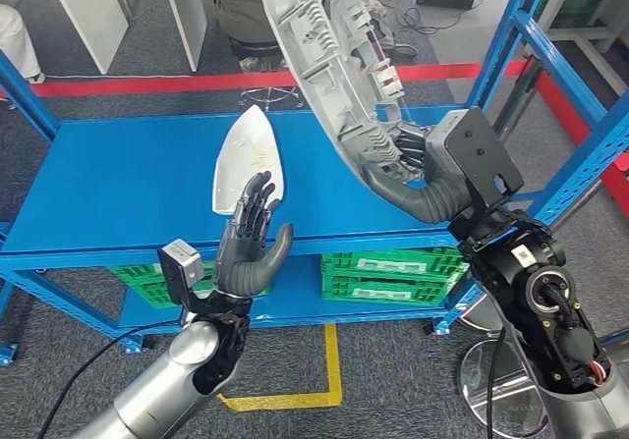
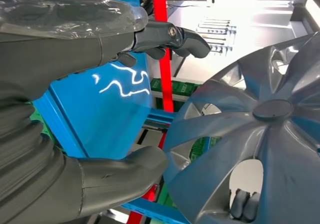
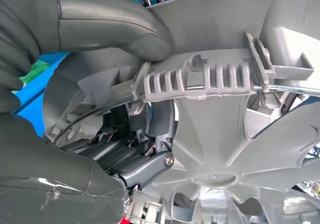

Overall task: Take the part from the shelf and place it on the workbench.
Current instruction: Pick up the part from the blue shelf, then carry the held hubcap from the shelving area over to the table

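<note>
A large grey wheel-cover part [image 1: 326, 56] with ribs and clips on its back is lifted above the blue shelf [image 1: 119, 179]. My right hand [image 1: 412, 169] grips its lower rim, thumb on one side and fingers through a spoke opening. In the right wrist view the thumb [image 3: 124, 31] presses the rim of the part [image 3: 234, 129]. My left hand [image 1: 252, 243] is raised before the shelf's front edge, fingers spread, holding nothing. The left wrist view shows that hand [image 2: 94, 98] open, with the spoked face of the part [image 2: 260, 134] close beside it. A white pointed part [image 1: 246, 156] lies on the shelf behind the left hand.
Green crates [image 1: 389, 272] sit on the lower shelf level. Blue uprights [image 1: 579, 164] stand at the right. A red floor line [image 1: 148, 83] runs behind the shelf, and a person [image 1: 245, 7] sits on a stool beyond it. Yellow tape [image 1: 330, 380] marks the floor.
</note>
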You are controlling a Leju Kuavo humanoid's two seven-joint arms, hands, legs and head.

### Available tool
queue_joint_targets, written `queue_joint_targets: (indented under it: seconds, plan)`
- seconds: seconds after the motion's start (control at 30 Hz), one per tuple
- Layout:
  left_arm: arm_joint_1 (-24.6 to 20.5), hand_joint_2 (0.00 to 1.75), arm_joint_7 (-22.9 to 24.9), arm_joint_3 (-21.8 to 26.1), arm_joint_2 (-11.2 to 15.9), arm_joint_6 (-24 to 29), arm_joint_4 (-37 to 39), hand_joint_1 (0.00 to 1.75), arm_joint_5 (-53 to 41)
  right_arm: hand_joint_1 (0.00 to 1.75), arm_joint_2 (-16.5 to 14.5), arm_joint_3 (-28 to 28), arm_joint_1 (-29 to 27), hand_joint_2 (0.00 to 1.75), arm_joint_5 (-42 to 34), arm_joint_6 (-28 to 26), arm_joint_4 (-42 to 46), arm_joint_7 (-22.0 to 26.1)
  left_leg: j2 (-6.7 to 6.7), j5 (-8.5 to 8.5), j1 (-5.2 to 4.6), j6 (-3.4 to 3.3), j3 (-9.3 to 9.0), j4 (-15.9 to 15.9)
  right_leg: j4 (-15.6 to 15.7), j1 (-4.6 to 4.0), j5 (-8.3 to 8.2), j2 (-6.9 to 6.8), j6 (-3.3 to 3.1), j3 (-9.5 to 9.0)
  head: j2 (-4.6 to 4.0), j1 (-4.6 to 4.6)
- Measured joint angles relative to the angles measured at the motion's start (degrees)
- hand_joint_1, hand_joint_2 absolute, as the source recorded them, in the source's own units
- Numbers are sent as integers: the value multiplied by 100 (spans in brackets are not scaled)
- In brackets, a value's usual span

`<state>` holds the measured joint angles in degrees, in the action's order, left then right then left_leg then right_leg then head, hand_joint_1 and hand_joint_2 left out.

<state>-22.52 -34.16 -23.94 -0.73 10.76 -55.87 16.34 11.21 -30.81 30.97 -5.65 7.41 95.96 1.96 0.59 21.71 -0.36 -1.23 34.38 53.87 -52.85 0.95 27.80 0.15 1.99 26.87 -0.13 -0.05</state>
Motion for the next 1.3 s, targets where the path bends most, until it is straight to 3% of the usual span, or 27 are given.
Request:
queue_joint_targets:
  seconds: [1.3]
  plan:
    - [-13, 175, 35, 1, 9, 133, -9, 0, 14, 175, 7, 67, -219, 175, -116, -238, 38, 77, -1, 0, 0, 0, 0, 0, 0, 0, 0, 1, 0, 0, 1, -4]
